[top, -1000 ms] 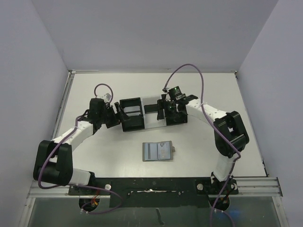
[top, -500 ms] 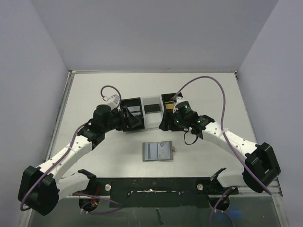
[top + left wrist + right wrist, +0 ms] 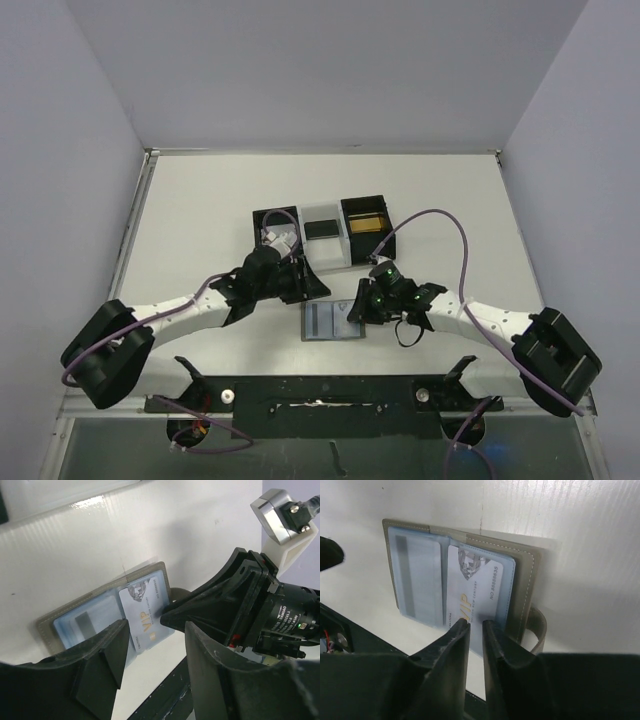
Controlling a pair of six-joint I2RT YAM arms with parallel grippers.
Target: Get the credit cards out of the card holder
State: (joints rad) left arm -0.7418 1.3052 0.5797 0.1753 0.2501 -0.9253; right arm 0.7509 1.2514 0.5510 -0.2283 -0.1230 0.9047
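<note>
White tabletop carried the card holder, lying open and flat. Beyond it sat a black-and-white tray. By the holder's far-left corner the left gripper hung with its claw spread and empty. The right gripper covered the holder's right edge, its tips nearly together at the VIP card; whether they pinched it could not be told.

VIP card lower edge behind right fingers
</note>
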